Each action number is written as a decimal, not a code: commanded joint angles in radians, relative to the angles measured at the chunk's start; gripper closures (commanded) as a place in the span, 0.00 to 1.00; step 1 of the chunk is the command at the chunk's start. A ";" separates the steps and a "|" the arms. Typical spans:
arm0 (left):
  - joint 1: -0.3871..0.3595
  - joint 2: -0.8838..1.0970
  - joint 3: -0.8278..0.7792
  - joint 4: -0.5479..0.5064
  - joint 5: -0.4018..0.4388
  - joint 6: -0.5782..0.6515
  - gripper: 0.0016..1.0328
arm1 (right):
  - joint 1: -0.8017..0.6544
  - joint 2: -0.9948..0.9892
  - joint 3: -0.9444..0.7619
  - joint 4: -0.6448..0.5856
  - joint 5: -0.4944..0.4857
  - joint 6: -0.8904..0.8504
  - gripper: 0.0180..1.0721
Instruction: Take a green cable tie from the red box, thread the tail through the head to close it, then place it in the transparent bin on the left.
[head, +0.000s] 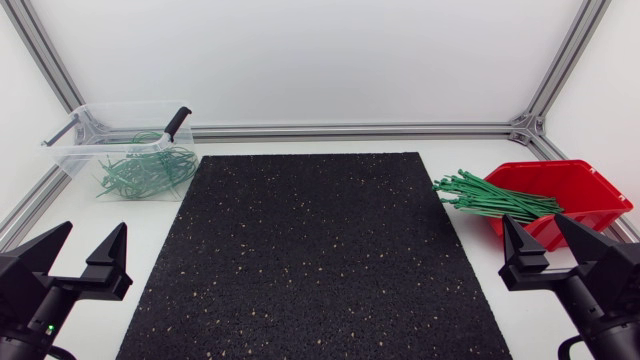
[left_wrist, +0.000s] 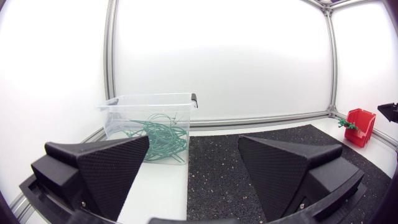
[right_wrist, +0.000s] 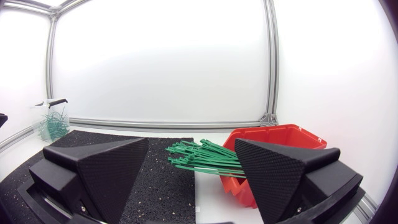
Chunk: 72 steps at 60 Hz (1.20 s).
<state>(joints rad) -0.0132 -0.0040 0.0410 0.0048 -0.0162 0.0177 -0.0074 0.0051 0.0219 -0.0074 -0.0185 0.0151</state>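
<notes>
- Waiting at about 5 o'clock of the black mat (head: 310, 250), my right end effector (head: 535, 225) has its fingers spread wide and holds nothing.
- My left end effector (head: 93, 232), at about 7 o'clock of the mat, is just as wide and just as empty.
- At 3 o'clock of the mat stands the red box (head: 600, 185), with the green cable ties (head: 490, 198) bunched in it, just ahead of my right end effector.
- The ties' long axis runs roughly from 4 o'clock to 10 o'clock. Their free ends fan out over the box's low lip towards 10 o'clock and hang above the counter (head: 150, 210) beside the mat's edge.
- I cannot tell whether heads or tails point outward.
- At 10 o'clock of the mat sits the clear bin (head: 75, 150), with looped ties (head: 145, 170) already in it.
- Main risk, as I judge it: the ties lie packed and crossing, so a wide grab could pinch several at once or drag the whole bunch out.
- A grab near the fanned tips may let the thin, springy strip slip or twist, leaving it badly lined up for threading.
- Pushing in low could also shove the light box away towards 3 o'clock.
</notes>
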 joint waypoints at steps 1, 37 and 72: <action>0.007 -0.008 -0.038 -0.020 -0.001 -0.030 0.03 | 0.000 -0.011 -0.022 0.001 0.005 -0.006 0.03; 0.005 -0.008 -0.038 -0.020 -0.001 -0.030 0.03 | -0.009 -0.013 0.041 0.006 0.005 -0.015 0.03; 0.004 -0.008 -0.038 -0.020 -0.001 -0.030 0.03 | -0.011 0.257 0.395 -0.080 0.029 -0.017 0.04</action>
<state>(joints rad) -0.0132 -0.0040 0.0410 0.0051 -0.0162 0.0174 -0.0093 0.1978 0.3557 -0.0765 -0.0029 0.0139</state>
